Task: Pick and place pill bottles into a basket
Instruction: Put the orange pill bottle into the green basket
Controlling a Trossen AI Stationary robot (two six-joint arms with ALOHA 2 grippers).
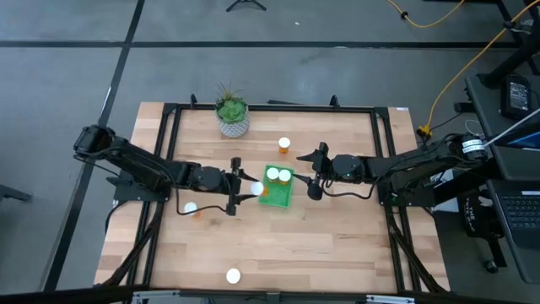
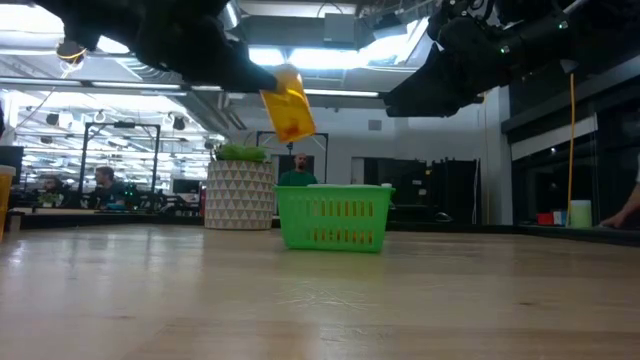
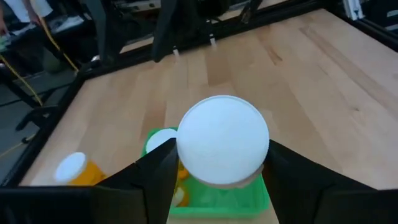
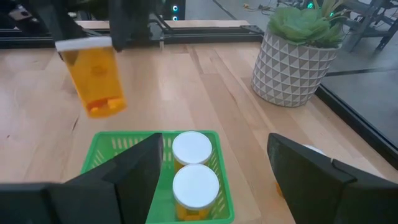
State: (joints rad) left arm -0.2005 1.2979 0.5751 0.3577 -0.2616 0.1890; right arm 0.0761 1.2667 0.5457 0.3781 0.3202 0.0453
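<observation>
Hanging tilted above the basket's [image 1: 272,201] left edge, a pill bottle [image 2: 288,104] is clamped in the left gripper [image 1: 239,184]; two more already stand inside. Released off-centre, it could strike the rim or their caps and tumble onto the table. The right gripper [image 1: 314,173] waits spread beside the basket.
</observation>
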